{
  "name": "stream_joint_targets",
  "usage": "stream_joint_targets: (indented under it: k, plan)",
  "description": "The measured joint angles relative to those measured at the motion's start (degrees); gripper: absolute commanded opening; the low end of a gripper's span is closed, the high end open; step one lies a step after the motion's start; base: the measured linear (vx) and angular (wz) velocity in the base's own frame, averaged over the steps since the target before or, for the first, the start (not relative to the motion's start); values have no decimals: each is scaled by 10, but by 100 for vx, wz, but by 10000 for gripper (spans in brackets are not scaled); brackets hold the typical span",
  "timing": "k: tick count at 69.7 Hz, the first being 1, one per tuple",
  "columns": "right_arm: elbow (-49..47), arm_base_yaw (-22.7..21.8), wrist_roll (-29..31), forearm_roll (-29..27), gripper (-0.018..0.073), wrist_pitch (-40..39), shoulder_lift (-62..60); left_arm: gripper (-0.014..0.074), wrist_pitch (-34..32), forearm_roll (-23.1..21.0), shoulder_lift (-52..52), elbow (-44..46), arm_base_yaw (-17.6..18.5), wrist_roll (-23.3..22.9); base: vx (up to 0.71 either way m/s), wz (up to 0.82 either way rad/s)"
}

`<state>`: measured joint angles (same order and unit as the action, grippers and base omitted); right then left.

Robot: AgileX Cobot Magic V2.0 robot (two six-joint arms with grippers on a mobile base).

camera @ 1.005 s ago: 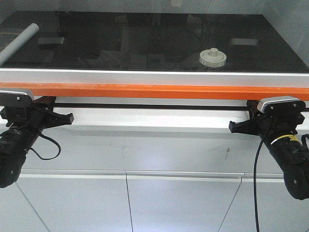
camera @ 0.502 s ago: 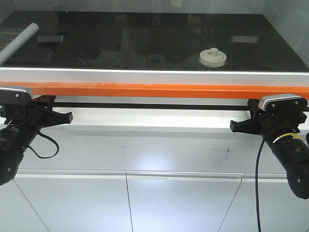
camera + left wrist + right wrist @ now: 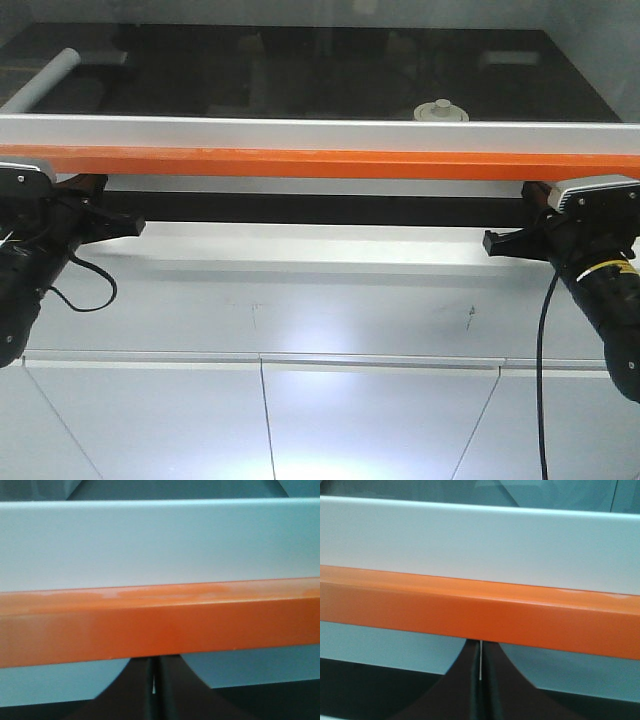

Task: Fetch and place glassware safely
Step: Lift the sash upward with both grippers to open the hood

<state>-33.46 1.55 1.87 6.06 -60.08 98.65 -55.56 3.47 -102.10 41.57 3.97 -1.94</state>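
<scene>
The glassware (image 3: 440,110) stands on the black tabletop (image 3: 300,70) at the back right; only its cream lid and knob show above the silver rail (image 3: 320,130). In the front view my left gripper (image 3: 132,227) hangs below the orange bar (image 3: 320,163) at the left, and my right gripper (image 3: 491,243) below it at the right. Both are well short of the jar. In each wrist view the dark fingers meet under the orange bar (image 3: 160,625) (image 3: 480,615), so the left gripper (image 3: 153,680) and right gripper (image 3: 480,670) are shut on nothing.
A grey cylindrical rod (image 3: 45,80) lies on the tabletop at the far left. The silver rail and orange bar run across the table's front edge, above both grippers. White cabinet doors (image 3: 260,420) fill the space below.
The table's front rail has risen in the front view and now hides most of the jar. Both grippers have shifted slightly higher in the frame. Both stay shut.
</scene>
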Motion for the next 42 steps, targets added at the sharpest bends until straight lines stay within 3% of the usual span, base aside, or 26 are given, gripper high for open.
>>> stream_joint_targets:
  k: [42]
  plan:
    - [-62, 0, 0, 2, -3, 54, -58, -7, 81, 35, 50, 83, 1, -2, -1, 2]
